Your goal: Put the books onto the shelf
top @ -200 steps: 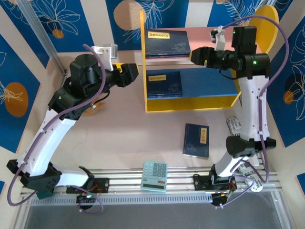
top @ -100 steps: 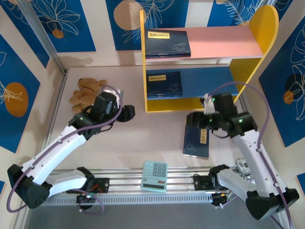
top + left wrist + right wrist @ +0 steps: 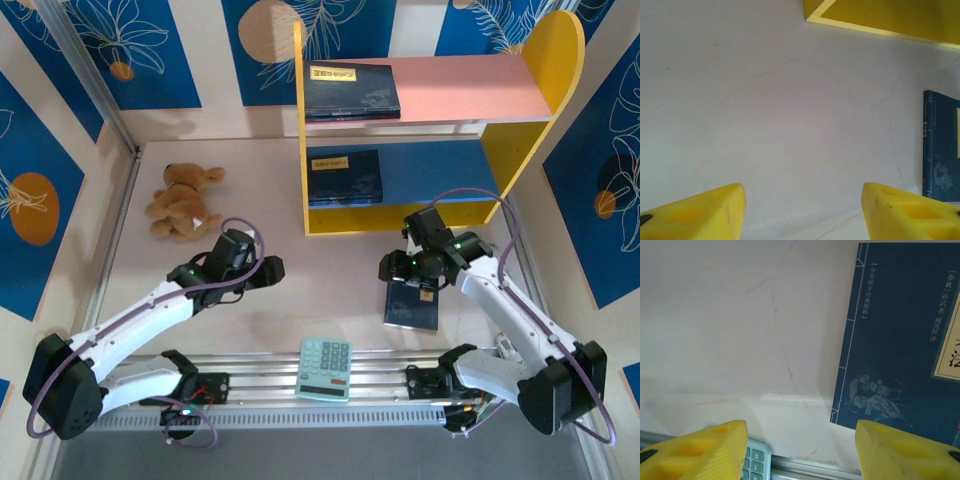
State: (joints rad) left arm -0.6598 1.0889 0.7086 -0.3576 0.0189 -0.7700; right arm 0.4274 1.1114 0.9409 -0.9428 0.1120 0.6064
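1 mint calculator [image 3: 326, 368] lies nearest, at the desk [image 3: 330, 270] edge. Beyond it, my left jaws and right jaws, 2 pairs, stand spread over the desk, gripping nothing. 3 navy books: the desk book [image 3: 410, 308] flat just beside my right jaws, the lower book [image 3: 344, 177] on the blue board of the shelf [image 3: 562, 50], the top book [image 3: 352, 91] on its pink board.
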